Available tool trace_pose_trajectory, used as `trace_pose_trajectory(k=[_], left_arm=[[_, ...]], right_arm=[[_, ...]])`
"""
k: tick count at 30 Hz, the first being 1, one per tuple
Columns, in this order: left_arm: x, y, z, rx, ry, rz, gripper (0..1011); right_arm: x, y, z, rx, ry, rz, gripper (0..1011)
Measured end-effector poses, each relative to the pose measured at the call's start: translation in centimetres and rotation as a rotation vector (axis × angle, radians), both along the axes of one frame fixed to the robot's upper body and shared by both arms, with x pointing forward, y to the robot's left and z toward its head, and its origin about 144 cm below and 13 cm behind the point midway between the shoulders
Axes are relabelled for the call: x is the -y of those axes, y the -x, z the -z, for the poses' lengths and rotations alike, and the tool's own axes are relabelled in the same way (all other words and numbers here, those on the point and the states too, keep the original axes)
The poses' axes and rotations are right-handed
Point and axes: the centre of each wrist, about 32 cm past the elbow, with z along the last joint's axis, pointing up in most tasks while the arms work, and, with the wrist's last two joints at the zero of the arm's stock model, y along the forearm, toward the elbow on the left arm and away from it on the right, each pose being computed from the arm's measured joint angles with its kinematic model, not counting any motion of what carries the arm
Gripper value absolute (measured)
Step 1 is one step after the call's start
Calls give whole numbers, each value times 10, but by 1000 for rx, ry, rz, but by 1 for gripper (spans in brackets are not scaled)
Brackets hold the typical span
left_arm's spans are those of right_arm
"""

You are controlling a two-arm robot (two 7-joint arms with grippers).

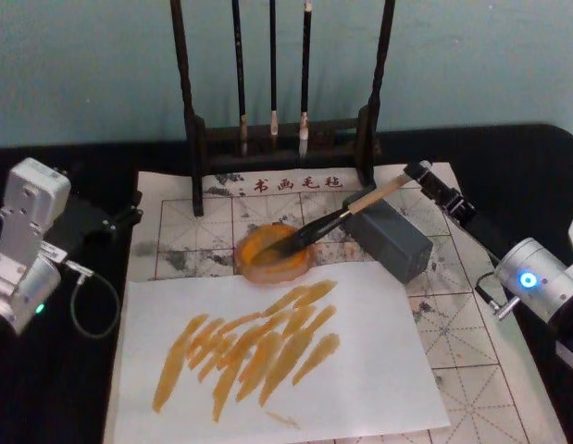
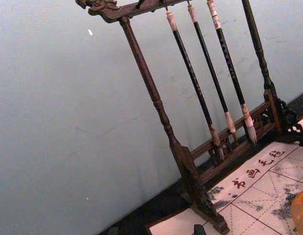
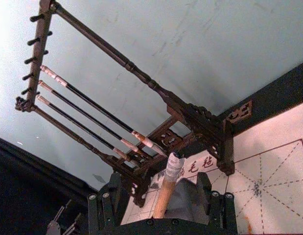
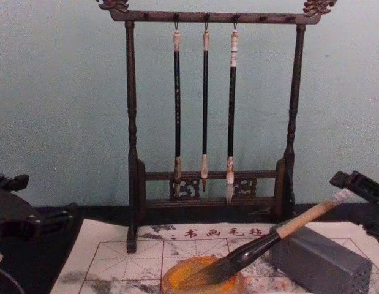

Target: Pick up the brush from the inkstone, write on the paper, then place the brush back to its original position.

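Observation:
The brush (image 1: 346,215) lies slanted, its dark tip in the orange inkstone (image 1: 258,264) and its pale handle propped on a grey block (image 1: 397,242). My right gripper (image 1: 417,172) is at the handle's capped end. In the right wrist view it (image 3: 160,178) is open, with the handle (image 3: 167,188) between the fingers and a gap on each side. The paper (image 1: 471,361) with red grid lines and red characters covers the table. A plain white sheet (image 1: 369,379) with several orange strokes lies on it. My left gripper (image 1: 119,220) is held above the table just left of the paper.
A dark wooden rack (image 1: 277,139) with three thin hanging brushes stands at the back edge of the paper, just behind the inkstone. The chest view has the rack (image 4: 204,184) upright behind the brush (image 4: 262,245). Black cloth covers the table around the paper.

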Motion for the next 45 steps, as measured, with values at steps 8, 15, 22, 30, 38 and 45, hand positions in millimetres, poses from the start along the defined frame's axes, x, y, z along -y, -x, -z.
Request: trace_pose_trajectory(k=[8,15,22,30,38,45], left_arm=[[0,0,0,0,0,0,1001],[0,0,0,0,0,0,1001],[0,0,0,0,0,0,1001],[0,0,0,0,0,0,1001],[0,0,0,0,0,0,1001],[0,0,0,0,0,0,1001]], right_arm=[[-5,-7,5,-18,-30,-10,1000],[-8,-12,8,-13,-37,-17,1000],[-11,-17,10,-10,-50,-20,1000],[-12,-20,12,-11,-64,-16,1000],[-15,-22,14,-11,-78,-15,1000],[-17,-24,16,-15,-83,-17,1000]])
